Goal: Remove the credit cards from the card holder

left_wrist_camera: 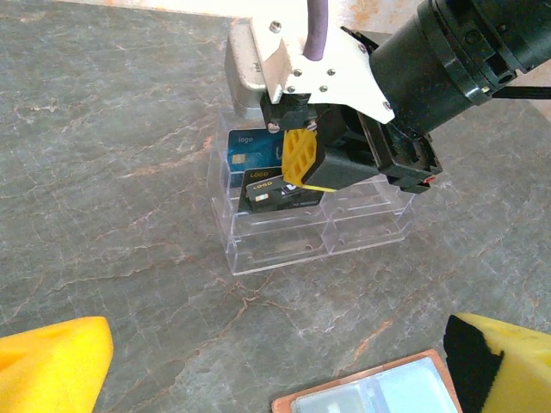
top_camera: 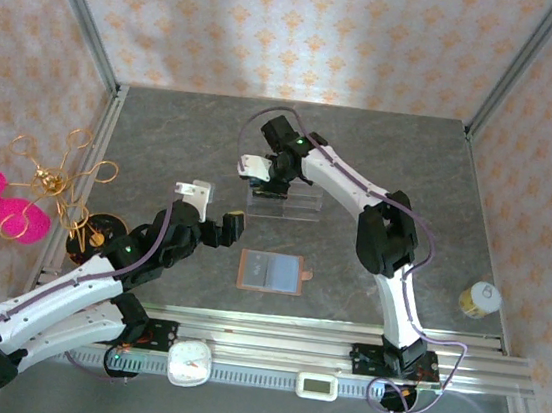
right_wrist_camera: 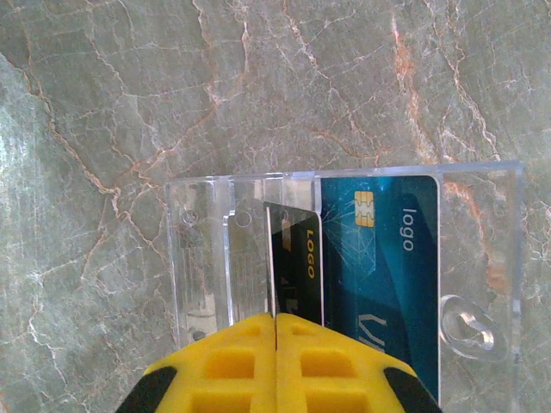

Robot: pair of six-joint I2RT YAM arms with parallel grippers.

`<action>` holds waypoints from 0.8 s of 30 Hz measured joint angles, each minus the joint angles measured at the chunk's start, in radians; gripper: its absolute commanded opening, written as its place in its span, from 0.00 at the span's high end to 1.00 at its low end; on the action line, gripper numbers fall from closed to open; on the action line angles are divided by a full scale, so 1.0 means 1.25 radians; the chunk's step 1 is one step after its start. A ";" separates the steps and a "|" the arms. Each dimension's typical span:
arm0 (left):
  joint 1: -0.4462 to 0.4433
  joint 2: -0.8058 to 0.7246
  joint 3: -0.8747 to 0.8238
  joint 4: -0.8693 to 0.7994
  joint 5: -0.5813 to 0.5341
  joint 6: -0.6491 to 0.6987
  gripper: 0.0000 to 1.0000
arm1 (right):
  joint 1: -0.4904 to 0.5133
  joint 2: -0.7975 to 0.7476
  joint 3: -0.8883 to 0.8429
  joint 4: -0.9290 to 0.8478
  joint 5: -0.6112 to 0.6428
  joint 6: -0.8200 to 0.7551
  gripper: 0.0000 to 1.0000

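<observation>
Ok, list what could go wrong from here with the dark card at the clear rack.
1. The dark card sits tilted in the shut right jaws, pinched by one edge; it may slip or jam on a divider of the clear rack.
2. It is close beside the blue card already in the rack; a nudge could dislodge that.
3. Pressing down may shove the rack along the table.

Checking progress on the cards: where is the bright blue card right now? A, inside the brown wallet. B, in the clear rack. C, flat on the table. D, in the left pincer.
B: the blue card stands in the clear rack, beside the dark card in the right pincer.
</observation>
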 measured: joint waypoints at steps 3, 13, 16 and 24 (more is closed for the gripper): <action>0.000 0.000 0.000 0.000 0.003 0.000 0.01 | 0.000 0.001 0.005 0.000 0.000 0.003 1.00; 0.000 0.000 0.000 0.000 0.006 0.000 0.01 | 0.000 0.002 0.010 0.000 -0.015 0.014 1.00; 0.000 0.000 0.000 0.000 0.011 0.000 0.01 | 0.000 0.003 0.017 0.000 -0.024 0.016 1.00; 0.000 -0.001 -0.001 0.001 0.018 0.000 0.01 | 0.000 0.003 0.031 0.001 -0.042 0.025 1.00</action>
